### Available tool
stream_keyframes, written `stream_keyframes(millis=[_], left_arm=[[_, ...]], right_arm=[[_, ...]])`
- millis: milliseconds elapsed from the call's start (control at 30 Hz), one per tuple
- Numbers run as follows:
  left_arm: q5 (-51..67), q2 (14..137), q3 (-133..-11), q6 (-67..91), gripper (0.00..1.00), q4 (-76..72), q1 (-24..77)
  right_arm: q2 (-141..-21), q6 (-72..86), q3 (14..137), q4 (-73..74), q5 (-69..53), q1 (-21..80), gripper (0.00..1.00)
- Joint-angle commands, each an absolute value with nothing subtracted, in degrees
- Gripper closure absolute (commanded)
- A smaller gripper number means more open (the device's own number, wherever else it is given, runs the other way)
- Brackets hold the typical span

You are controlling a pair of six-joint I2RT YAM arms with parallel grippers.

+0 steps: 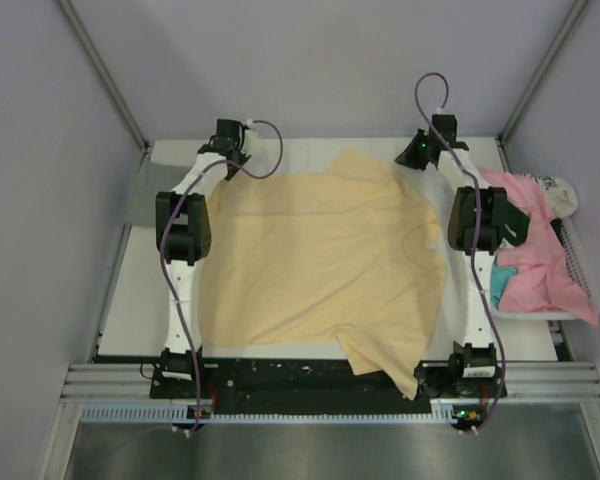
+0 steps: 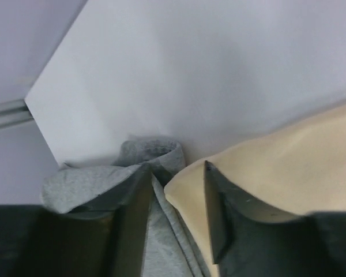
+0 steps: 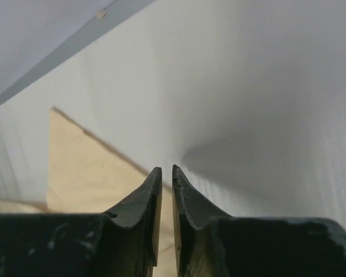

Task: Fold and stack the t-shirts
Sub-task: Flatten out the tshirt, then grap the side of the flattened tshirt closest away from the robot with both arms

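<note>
The table is viewed from above and behind the arm bases, at a distance. The left gripper and right gripper are each looked along from close behind, down onto the tabletop. The yellow shirt is shared by all three views.

- Pale yellow t-shirt: covers the middle of the table.
- Bare strips: passable left of it and along the far edge.
- Grey t-shirt: folded at the far-left corner.
- Basket holding pink t-shirt: blocks the right edge.
</note>
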State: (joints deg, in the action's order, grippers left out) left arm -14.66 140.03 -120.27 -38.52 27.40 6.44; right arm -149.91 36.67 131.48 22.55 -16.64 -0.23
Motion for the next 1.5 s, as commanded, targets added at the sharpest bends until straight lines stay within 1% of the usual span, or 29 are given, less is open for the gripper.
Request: stream_keyframes(millis=[0,33,67,133,200,300,367,433,500,567,633,733,833,933,1000,1100,1167,1267,1333,1400,1467], left_arm=[[-12.06,132.04,-121.91,-37.18,0.46,25.92,6.33],[-9.78,129.4,-120.69,-37.09,0.41,26.8,6.33],[-6.19,126.07,-118.5,-37.18,0.39,27.15,6.33],[-0.47,118.87,-113.32,-37.26,0.36,27.94,6.33],[7.61,111.57,-106.73,-38.14,0.34,30.74,6.33],[16.68,100.05,-97.5,-42.17,0.32,38.38,6.33],[20.81,93.81,-91.17,-46.99,0.31,45.14,6.42],[22.23,87.57,-84.41,-51.75,0.31,52.7,6.33],[22.15,81.94,-76.77,-55.7,0.31,58.16,6.33],[20.93,76.32,-67.99,-59.84,0.3,61.68,6.33],[19.17,71.3,-59.46,-63.88,0.3,64.32,6.33],[15.57,63.75,-48.12,-68.37,0.31,66.79,6.33],[8.81,57.15,-38.61,-69.96,0.3,64.26,6.33],[2.04,54.23,-32.19,-70.31,0.3,60.04,6.24],[0.53,54.75,-29.9,-70.49,0.29,58.45,6.24],[-4.29,56.42,-26.47,-71.98,0.27,56.87,6.24],[-6.76,57.65,-24.62,-72.6,0.26,54.16,6.24],[-6.77,60.11,-23.64,-71.9,0.25,50.72,6.24],[-6.33,61.95,-23.64,-70.41,0.25,49.84,6.24],[-7.11,63.1,-23.64,-67.6,0.27,46.86,6.24],[-6.6,63.81,-23.47,-65.93,0.33,45.71,6.24]], right_arm=[[-133.72,26.13,124.22,19.95,-21.27,1.84,0.76],[-129.16,23.67,120.62,20.04,-21.18,2.45,0.66],[-125.11,20.6,117.45,20.04,-21.01,3.07,0.51],[-116.06,14.36,109.29,19.87,-20.57,4.65,0.37],[-105.27,8.2,101.47,19.6,-19.34,6.84,0.3],[-91.72,-2.68,89.08,21.09,-21.09,11.32,0.28],[-82.67,-9.46,80.29,21.97,-19.79,15.36,0.28],[-74.31,-14.91,72.11,23.37,-16.97,20.54,0.27],[-67.44,-19.58,64.02,26.88,-19.06,25.64,0.27],[-62.07,-24.85,59.08,33.19,-23.19,31.08,0.28],[-58.38,-27.23,57.14,41.09,-22.5,35.75,0.29],[-55.82,-32.67,53.89,50.77,-17.86,42.6,0.32],[-56.77,-35.5,49.41,58.24,-12.58,50.77,0.34],[-59.15,-37.35,46.68,62.92,-11.87,59.65,0.34],[-60.81,-37.88,46.84,64.68,-12.56,63.97,0.36],[-63.18,-38.67,46.41,63.03,-12.22,66.18,0.36],[-64.68,-36.84,44.13,58.3,-8.81,69.42,0.34],[-68.81,-34.2,42.45,52.75,-5.2,74.34,0.33],[-70.92,-32.44,42.45,50.72,-1.51,75.41,0.32],[-71.8,-31.38,42.63,49.66,-0.36,75.41,0.32],[-72.42,-31.64,42.19,49.39,-1.22,75.5,0.32]])
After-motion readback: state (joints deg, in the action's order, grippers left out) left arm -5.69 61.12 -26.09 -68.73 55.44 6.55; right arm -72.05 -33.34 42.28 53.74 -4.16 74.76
